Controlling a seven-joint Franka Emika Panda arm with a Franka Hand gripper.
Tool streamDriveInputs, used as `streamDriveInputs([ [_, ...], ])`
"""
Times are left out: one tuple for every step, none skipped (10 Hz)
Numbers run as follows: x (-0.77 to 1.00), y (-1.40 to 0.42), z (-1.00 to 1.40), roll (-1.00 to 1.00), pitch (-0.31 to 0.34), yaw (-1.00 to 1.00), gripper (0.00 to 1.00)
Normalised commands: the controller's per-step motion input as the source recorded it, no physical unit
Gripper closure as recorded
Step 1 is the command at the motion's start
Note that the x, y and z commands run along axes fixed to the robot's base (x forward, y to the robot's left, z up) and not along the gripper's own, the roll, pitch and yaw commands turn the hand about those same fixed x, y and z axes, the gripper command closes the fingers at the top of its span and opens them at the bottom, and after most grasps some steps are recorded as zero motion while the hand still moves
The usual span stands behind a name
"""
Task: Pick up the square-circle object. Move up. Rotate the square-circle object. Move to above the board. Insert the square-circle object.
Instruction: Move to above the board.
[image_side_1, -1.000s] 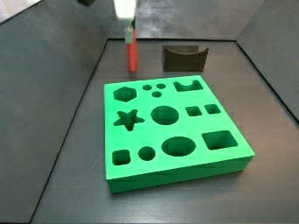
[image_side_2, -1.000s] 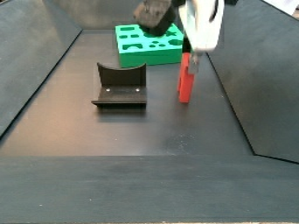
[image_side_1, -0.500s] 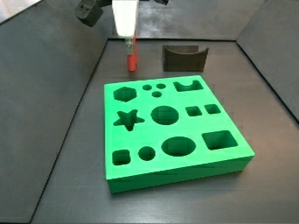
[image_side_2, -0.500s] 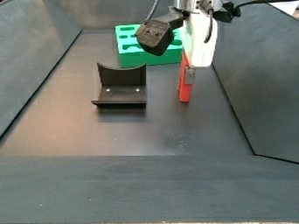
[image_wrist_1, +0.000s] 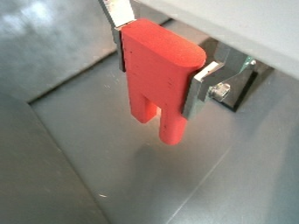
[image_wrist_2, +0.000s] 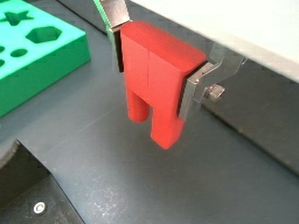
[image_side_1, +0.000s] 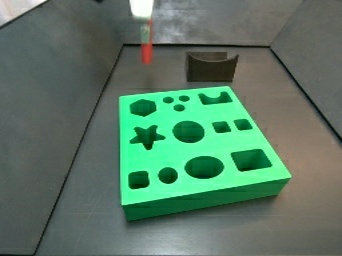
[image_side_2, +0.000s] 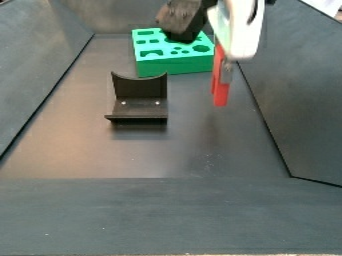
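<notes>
The square-circle object is a slim bright red peg; it shows in both wrist views (image_wrist_1: 158, 80) (image_wrist_2: 158, 79) and in both side views (image_side_1: 146, 48) (image_side_2: 222, 85). It hangs upright, clear of the dark floor. My gripper (image_wrist_1: 162, 63) (image_wrist_2: 159, 68) is shut on its upper part, one silver finger (image_wrist_1: 197, 85) on each side. In a side view the gripper (image_side_1: 142, 12) is at the far back left, beyond the board. The green board (image_side_1: 198, 147) with its cut-out holes lies flat on the floor; it also shows in another side view (image_side_2: 170, 52) and a wrist view (image_wrist_2: 35, 52).
A dark grey U-shaped holder stands on the floor, behind the board in a side view (image_side_1: 210, 66) and in front of it in another (image_side_2: 136, 99). Grey walls enclose the floor on the sides.
The gripper has risen with the red peg in it; the peg's lower end has lifted off the floor. The board and holder have not moved.
</notes>
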Motion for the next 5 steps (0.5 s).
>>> streamDriveInputs([
  [-0.05,0.11,1.00,0.14,0.103,0.03,1.00],
  [-0.05,0.10,1.00,0.13,0.097,0.03,1.00],
  [-0.04,0.10,1.00,0.12,0.093,0.02,1.00],
  [-0.04,0.09,1.00,0.11,0.090,0.02,1.00],
  [-0.04,0.09,1.00,0.11,0.087,0.02,1.00],
])
